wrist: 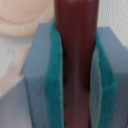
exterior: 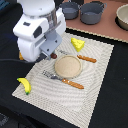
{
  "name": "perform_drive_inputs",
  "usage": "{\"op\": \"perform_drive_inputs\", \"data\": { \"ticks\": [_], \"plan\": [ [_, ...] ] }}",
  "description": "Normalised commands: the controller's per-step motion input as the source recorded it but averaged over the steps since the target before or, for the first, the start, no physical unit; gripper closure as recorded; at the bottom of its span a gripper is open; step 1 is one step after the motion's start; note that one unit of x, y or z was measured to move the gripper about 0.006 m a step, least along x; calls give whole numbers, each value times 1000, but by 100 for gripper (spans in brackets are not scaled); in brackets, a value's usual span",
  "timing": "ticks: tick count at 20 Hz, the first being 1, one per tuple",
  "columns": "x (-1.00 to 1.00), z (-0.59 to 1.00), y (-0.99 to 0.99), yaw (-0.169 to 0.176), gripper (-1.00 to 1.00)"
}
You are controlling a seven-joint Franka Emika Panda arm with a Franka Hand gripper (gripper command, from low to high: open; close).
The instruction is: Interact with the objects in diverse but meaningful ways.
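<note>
- Wrist view up close: the claw (wrist: 75,75) is clamped on the reddish-brown sausage (wrist: 76,45), teal pads (wrist: 54,80) pressing both its long sides, grey finger blocks outside them.
- The sausage stands lengthwise between the pads, its body filling the gap completely.
- In the exterior view the white arm (exterior: 37,27) hangs over the far-left part of the striped mat (exterior: 65,95); the claw tip shows below the arm's body there, with the dark sausage visible in its grip.
- Tan plate (exterior: 68,66) sits mid-mat, just beside the arm, and its face shows nothing on it; a pale curved edge of it peeks into the wrist view too.
- Yellow cheese wedge (exterior: 77,44) rests on the mat near its far edge, just beyond the plate.
- Yellow green-tipped banana (exterior: 24,85) lies at the mat's near-left corner, well apart from the claw.
- Orange-handled fork (exterior: 62,80) lies along the plate's near side; orange-handled knife (exterior: 85,58) lies on the plate's far-right side.
- Two grey pots (exterior: 91,12) stand at the bench's far edge on a brown surface; their grey insides can be seen.
- A pale bowl (exterior: 122,16) sits at the far-right corner, cut off by the frame.
- Open mat stretches toward the near-right corner; dark bench (exterior: 115,95) runs bare along the right edge.
</note>
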Motion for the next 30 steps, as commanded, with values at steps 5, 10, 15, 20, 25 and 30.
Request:
{"op": "perform_drive_inputs", "data": {
  "ticks": [5, 10, 15, 20, 25, 30],
  "plan": [
    [657, 9, -737, 0, 100],
    [665, 0, -722, 0, 100],
    [723, 0, -631, -13, 100],
    [756, -3, -399, -41, 100],
    [713, 108, -62, -45, -100],
    [646, 735, -8, -52, -100]
  ]
}}
